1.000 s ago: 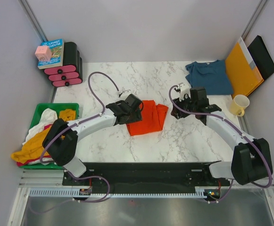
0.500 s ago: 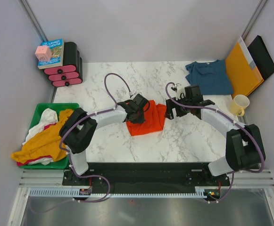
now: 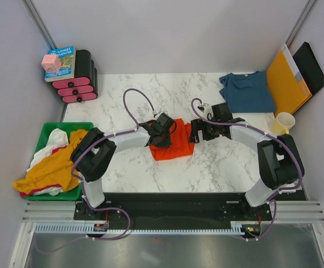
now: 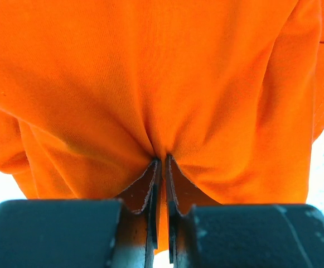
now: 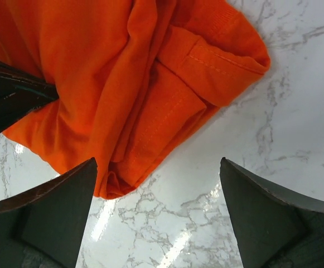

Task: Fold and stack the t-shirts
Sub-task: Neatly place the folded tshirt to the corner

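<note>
The orange t-shirt [image 4: 150, 72] is soft, matt cloth with a fine knit and stitched hems. The desk [image 5: 295, 95] is smooth, shiny white stone with grey veins. The blue t-shirt [image 3: 246, 92] is dull cloth too.

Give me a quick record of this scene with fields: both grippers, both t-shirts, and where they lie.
left gripper: shut, pinching the orange-red cotton t-shirt
right gripper: open, over that shirt's right edge, holding nothing
orange-red cotton t-shirt: partly folded, middle of the white marble table
dark teal-blue cotton t-shirt: far right of table, apart from both grippers
</note>
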Robot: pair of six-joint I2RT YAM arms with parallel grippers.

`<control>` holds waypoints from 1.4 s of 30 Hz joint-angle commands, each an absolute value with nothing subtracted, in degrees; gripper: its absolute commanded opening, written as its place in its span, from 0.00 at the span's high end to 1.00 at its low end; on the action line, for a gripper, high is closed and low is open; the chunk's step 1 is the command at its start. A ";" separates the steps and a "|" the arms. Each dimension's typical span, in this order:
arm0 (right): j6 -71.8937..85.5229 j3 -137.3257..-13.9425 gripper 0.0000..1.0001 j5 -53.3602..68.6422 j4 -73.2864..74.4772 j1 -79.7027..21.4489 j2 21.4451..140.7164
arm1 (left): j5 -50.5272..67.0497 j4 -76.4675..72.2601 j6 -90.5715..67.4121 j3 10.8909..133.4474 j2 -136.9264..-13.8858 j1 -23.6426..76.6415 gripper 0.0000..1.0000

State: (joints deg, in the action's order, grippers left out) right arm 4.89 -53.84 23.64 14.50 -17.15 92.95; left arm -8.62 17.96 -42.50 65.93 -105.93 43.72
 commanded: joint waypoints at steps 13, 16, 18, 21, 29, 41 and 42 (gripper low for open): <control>9.67 -58.53 0.02 23.38 7.47 -19.86 104.49 | -7.29 20.74 -43.51 60.91 -102.83 43.77 0.87; 10.28 -59.06 0.02 24.17 7.56 -20.30 107.13 | -7.38 21.00 -43.77 60.91 -102.40 43.77 0.87; 10.28 -58.89 0.02 24.34 7.65 -21.09 107.66 | -7.47 21.18 -43.77 60.91 -102.22 43.77 0.87; 10.37 -58.01 0.02 25.13 8.00 -22.58 107.05 | -7.65 21.27 -43.68 60.91 -102.22 43.77 0.87; 8.53 -54.50 0.10 24.79 9.49 -25.66 107.05 | -7.38 21.36 -44.65 61.35 -103.62 43.86 0.87; 10.02 -52.91 0.84 24.43 9.76 -26.02 106.08 | -7.56 21.62 -44.47 62.58 -104.06 43.86 0.87; 9.93 -52.91 0.85 24.52 9.76 -26.02 106.08 | -7.56 21.62 -44.47 62.58 -104.06 43.86 0.87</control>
